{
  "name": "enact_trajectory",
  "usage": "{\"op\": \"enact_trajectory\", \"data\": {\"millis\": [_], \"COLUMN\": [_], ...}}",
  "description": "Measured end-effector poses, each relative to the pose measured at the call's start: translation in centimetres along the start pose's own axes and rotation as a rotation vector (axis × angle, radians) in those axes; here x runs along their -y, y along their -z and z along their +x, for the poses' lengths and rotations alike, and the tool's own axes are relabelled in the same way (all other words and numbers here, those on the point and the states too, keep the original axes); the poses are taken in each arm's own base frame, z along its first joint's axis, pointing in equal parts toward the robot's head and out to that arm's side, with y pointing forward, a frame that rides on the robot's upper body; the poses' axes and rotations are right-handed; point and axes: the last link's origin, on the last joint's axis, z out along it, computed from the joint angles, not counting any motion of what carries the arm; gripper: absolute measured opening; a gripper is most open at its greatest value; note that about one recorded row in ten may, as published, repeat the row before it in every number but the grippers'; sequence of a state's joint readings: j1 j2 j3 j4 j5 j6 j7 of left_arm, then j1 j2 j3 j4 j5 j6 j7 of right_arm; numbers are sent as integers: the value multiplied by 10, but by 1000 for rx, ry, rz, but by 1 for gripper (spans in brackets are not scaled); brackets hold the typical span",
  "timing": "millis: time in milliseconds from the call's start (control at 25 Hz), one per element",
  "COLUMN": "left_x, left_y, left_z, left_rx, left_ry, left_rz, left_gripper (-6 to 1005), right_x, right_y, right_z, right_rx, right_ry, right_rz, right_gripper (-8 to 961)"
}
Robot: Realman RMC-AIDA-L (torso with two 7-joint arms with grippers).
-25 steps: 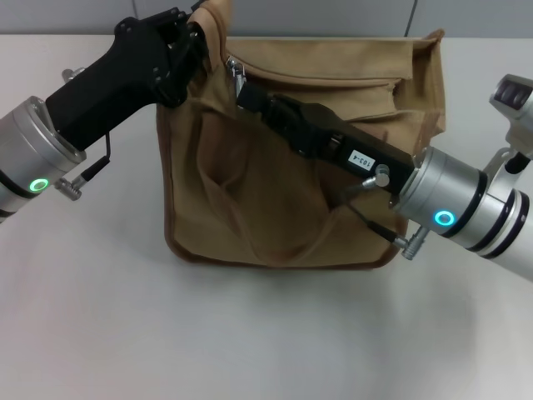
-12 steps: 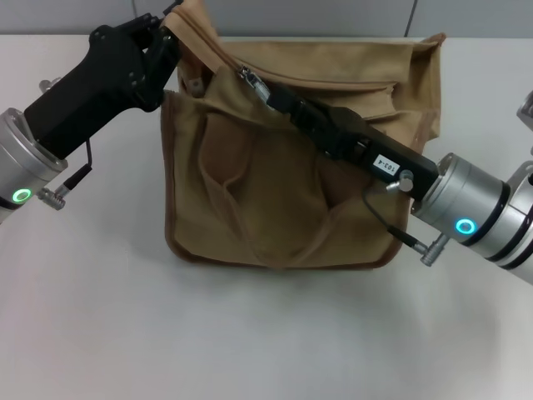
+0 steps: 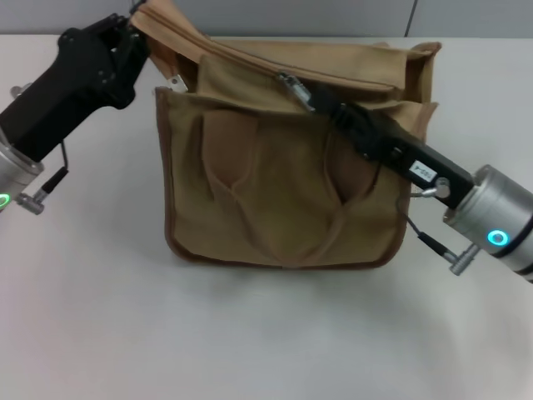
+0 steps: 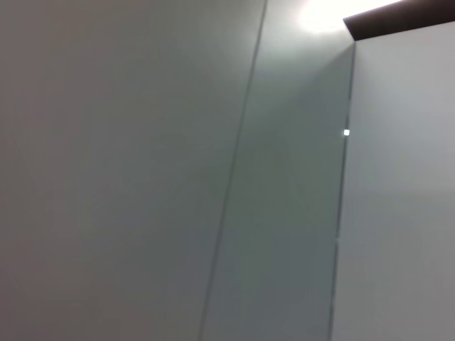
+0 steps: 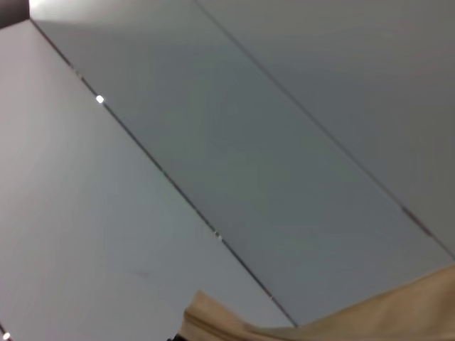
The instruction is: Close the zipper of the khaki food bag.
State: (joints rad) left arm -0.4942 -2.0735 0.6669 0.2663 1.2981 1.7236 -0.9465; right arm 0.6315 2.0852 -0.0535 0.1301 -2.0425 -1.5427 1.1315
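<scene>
Zipper (image 3: 250,62): tan fabric-edged line along the top of the bag, running from the upper left of the head view toward the upper centre-right. Its silver pull tab (image 3: 293,86) sits a little right of centre along the top edge, directly at the tip of the right end effector.

Khaki food bag (image 3: 275,167): boxy tan canvas tote, centre of the head view, standing on the table (image 3: 250,333). Two loop handles (image 3: 225,167) hang down its front face; brownish piping follows the lower edge. The upper-left corner of the bag is pulled up and out toward the frame's upper left. A strip of the same tan fabric shows along the bottom edge of the right wrist view (image 5: 398,312).

Right end effector (image 3: 304,93): reaches in from the lower right of the head view, lying diagonally across the bag's upper front. Its fingertips meet the pull tab and appear closed on it, though the contact is small and partly hidden.

Left end effector (image 3: 133,33): upper left of the head view, at the raised corner of the bag. Its fingers are clamped on the fabric at the zipper's end.

Table: pale, plain surface under and around the bag.

Wall panels (image 4: 213,177): grey, with thin seams; these fill the left wrist view and most of the right wrist view.
</scene>
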Motion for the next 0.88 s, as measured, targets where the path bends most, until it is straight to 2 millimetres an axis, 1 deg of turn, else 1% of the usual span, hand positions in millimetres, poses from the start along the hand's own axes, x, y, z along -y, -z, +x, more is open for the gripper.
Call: {"op": "enact_trajectory", "data": {"millis": [80, 320, 560, 680, 720, 760, 800, 880], "left_x": [3, 7, 11, 11, 11, 10, 10, 9], "left_y": [7, 14, 16, 16, 16, 15, 14, 12], "left_z": [0, 0, -3, -3, -3, -3, -3, -3], "left_rx": [-3, 3, 20, 22, 21, 20, 20, 18], "left_ry": [-3, -5, -5, -4, -3, -1, 0, 4], "left_rz": [38, 78, 107, 108, 105, 101, 98, 90], "left_gripper": [19, 19, 19, 19, 19, 19, 19, 19], "right_x": [2, 4, 7, 4, 1, -7, -7, -13], "right_y": [6, 25, 45, 47, 48, 47, 47, 45], "right_z": [-2, -7, -10, -13, -14, -17, -17, -21], "right_rx": [14, 52, 98, 111, 119, 135, 135, 150], "right_ry": [0, -7, -12, -8, -3, 7, 7, 15], "right_rz": [10, 31, 67, 46, 24, -31, -31, -80], "right_gripper": [-1, 0, 0, 0, 0, -1, -1, -1]}}
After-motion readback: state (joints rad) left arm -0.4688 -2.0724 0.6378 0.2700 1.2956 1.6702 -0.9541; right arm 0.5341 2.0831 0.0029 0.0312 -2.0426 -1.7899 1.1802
